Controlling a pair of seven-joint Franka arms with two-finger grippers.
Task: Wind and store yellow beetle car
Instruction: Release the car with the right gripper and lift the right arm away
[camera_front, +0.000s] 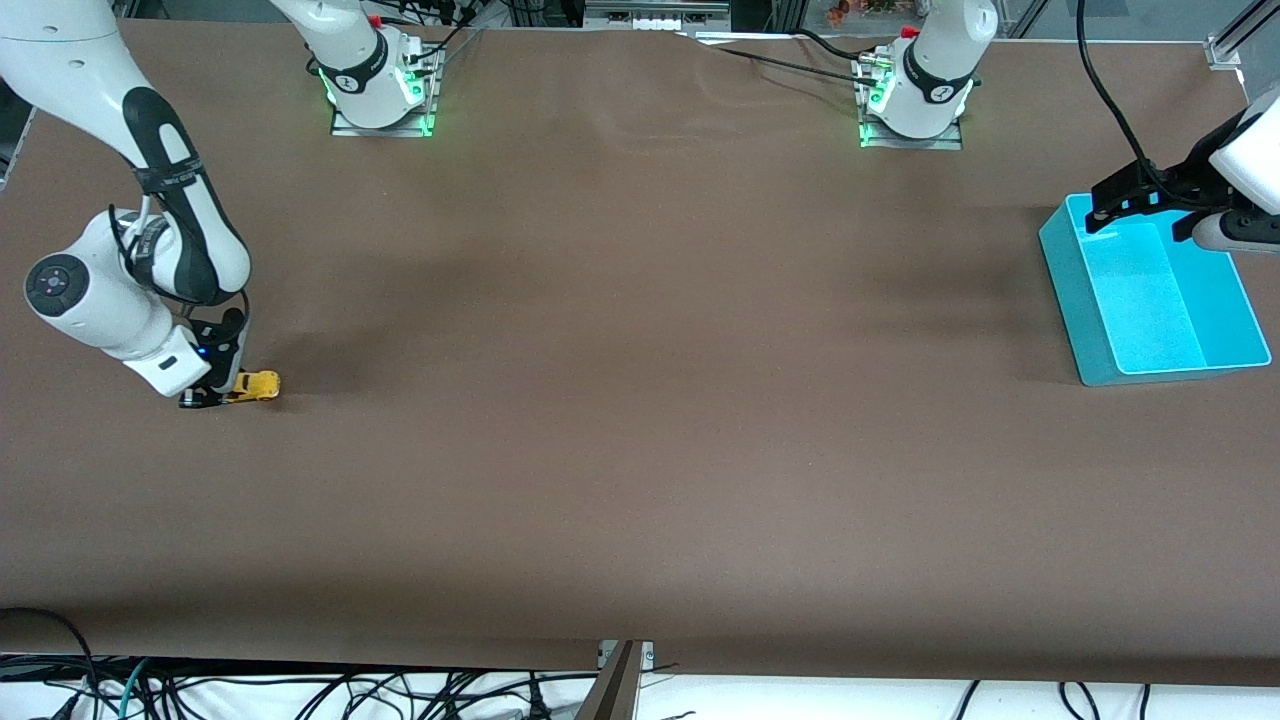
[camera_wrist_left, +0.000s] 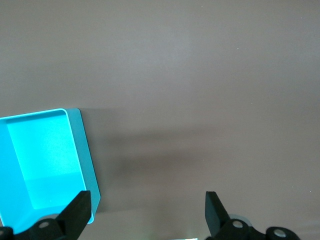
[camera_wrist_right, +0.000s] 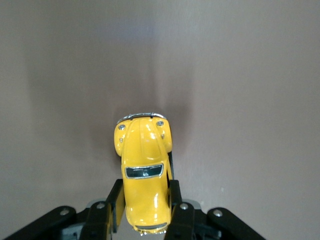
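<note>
The yellow beetle car (camera_front: 256, 385) (camera_wrist_right: 144, 172) sits on the brown counter (camera_front: 640, 400) toward the right arm's end, its rear half clamped between the fingers (camera_wrist_right: 116, 205) of the right pincer (camera_front: 212, 392) (camera_wrist_right: 145, 212), nose pointing away from the wrist. Well apart, at the left arm's end, the left pincer (camera_front: 1150, 205) (camera_wrist_left: 147, 212) hangs high over the counter beside the turquoise bin (camera_front: 1080, 330) (camera_wrist_left: 82, 145), fingers spread apart and holding nothing.
</note>
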